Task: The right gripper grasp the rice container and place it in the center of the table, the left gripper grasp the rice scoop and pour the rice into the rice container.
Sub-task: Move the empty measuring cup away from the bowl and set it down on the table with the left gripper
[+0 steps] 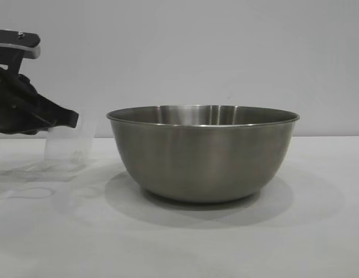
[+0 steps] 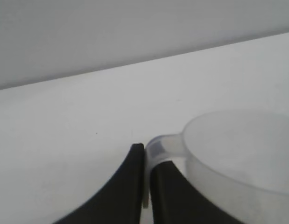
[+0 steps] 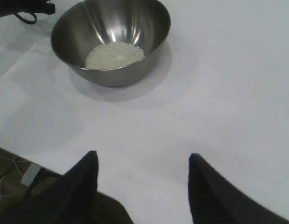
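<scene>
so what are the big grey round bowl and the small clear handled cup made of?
Large round grey bowl: looks like brushed stainless steel, with a soft streaky sheen and thin rolled rim. Small translucent handled cup, held at its handle by the left gripper: probably frosted plastic, since the table shows through it.

We note the large round stainless-steel bowl on the white tabletop; off-white rice inside it; clear plastic measuring cup left of the bowl.
</scene>
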Motion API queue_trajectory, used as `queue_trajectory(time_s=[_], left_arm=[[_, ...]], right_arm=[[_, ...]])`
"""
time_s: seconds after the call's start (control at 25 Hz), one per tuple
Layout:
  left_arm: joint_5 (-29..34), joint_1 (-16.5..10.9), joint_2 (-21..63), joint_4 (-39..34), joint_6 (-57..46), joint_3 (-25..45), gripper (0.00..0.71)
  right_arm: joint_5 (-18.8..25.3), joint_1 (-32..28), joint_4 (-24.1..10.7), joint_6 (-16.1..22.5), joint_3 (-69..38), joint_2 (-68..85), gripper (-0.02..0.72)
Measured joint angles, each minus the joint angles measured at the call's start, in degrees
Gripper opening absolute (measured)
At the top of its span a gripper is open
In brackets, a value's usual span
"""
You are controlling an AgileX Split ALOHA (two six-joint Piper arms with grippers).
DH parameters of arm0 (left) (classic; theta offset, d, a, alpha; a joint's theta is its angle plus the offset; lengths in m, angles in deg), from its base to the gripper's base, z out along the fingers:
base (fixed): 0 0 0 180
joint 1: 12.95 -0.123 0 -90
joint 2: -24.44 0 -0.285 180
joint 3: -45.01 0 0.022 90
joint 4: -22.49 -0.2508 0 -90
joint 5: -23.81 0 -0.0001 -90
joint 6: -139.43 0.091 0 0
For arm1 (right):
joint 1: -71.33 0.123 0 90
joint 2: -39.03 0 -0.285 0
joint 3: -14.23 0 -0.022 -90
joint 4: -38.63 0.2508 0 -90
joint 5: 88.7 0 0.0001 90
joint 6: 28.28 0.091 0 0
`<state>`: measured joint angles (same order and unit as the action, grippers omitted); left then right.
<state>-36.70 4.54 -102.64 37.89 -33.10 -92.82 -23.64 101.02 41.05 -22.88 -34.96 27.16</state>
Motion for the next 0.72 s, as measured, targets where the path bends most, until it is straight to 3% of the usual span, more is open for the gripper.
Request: queue_trajectory(time_s=[0.04,0.12,0.24,0.28,0.52,0.72], left_arm=[[-0.26,0.00,0.00,0.00,-0.51,0.47,0.109],[-1.14,0.00,0.00,0.21,-1.17,1.16,0.166],[-1.65,0.00,0.00,0.71,-1.31,1.93,0.153],[-1.78,0.00,0.00,1.26,-1.31,2.30,0.194],[-3.41,-0.76,1.57,2.75,-1.68,5.11,0.180],[-4.39,-5.88,3.20,1.87,-3.00,7.40,0.180]], right_arm=[[0.00,0.00,-0.13,0.12,0.00,0.00,0.362],[0.00,0.00,-0.37,0.49,0.00,0.00,0.362],[0.00,0.00,-0.45,0.83,0.00,0.00,0.362],[0.00,0.00,-0.49,0.96,0.00,0.00,0.362],[0.00,0.00,-0.58,0.99,0.00,0.00,0.362],[0.00,0.00,-0.58,1.08,0.00,0.00,0.362]])
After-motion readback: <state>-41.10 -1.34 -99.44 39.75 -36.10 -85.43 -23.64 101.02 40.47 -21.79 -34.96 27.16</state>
